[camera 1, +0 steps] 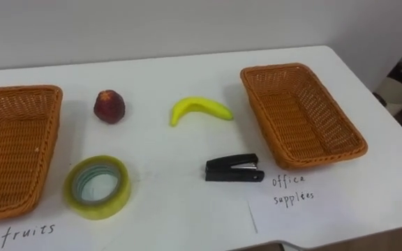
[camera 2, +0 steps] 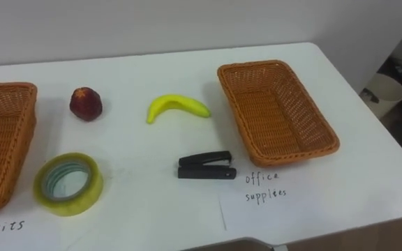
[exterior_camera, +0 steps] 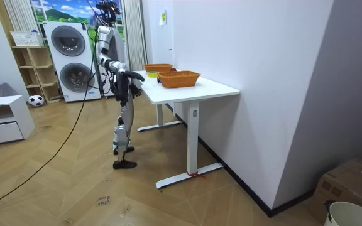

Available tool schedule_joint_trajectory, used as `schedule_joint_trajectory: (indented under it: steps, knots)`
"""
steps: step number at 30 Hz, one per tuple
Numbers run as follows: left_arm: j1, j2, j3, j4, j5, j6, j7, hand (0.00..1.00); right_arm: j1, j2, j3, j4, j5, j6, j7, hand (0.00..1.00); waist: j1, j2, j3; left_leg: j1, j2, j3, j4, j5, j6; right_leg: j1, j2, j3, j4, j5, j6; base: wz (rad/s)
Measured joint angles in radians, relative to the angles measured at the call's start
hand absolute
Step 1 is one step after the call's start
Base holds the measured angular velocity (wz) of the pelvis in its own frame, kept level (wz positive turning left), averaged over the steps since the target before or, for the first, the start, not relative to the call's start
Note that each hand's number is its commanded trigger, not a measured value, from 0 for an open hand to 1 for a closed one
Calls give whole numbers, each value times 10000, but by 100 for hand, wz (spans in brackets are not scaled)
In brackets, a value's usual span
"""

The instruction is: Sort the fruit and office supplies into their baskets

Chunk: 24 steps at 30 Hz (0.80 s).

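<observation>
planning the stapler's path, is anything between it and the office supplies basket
Nothing visible. Only bare table lies between the stapler and the office supplies basket; the banana sits farther back, off that path.

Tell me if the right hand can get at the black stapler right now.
Probably yes. The stapler lies bare on the table near its front edge, apart from the right-hand basket and the banana, nothing over it. The right hand is at the table's edge.

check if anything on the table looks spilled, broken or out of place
Nothing is spilled or damaged. The tape roll, stapler, banana and red fruit lie loose on the table between the fruits basket and the office supplies basket. The tape roll sits beside the fruits basket, the wrong one for it.
</observation>
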Motion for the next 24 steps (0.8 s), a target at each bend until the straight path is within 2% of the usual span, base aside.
schedule_joint_trajectory:
  steps: [2,5,8,12,14,18,21,24]
  knots:
    - [-32,-2,-7,44,0,5,-49,0,-25,-6,-10,-941,-1292,-32,-428,0,58,13,31,-50,1,24,11,7,-2,-81,5,22,4,0,1,-6]
    - [-208,-1,-29,327,0,6,-70,0,-142,-97,-7,-1718,-1882,-239,-917,0,172,-26,55,-53,3,38,47,8,-2,-97,8,16,2,0,0,-1]
    - [-262,-1,-23,327,-1,5,-73,0,-270,-118,5,-2313,-2189,-260,-1154,0,267,-88,68,-95,3,41,13,8,-2,-169,8,17,24,0,1,0]
    - [-224,-1,-38,337,3,5,-74,0,-555,-145,29,-2716,-2463,-267,-1173,0,343,-159,73,-149,17,25,-39,9,0,-279,7,-30,144,-2,3,0]
    - [-239,12,-48,407,2,6,-74,0,-573,-175,48,-3146,-2470,-267,-1171,0,478,-235,85,-139,16,12,-61,10,1,-267,0,-203,146,-2,3,0]
    - [-174,72,-116,613,8,46,-75,0,-851,-301,59,-3343,-2865,-261,-1126,0,506,-315,78,-146,9,-36,-15,16,11,-238,-29,-592,144,-1,3,6]
    - [-84,87,-217,615,28,179,-112,0,-1094,-312,121,-3614,-3580,-211,-987,0,538,-398,96,-198,10,-41,26,16,12,-256,-37,-580,143,-2,3,3]
    - [-75,87,-225,610,233,314,-140,0,-1254,-376,552,-4271,-4047,-212,-591,0,569,-410,86,-194,17,-39,35,16,12,-259,-36,-576,143,-2,3,0]
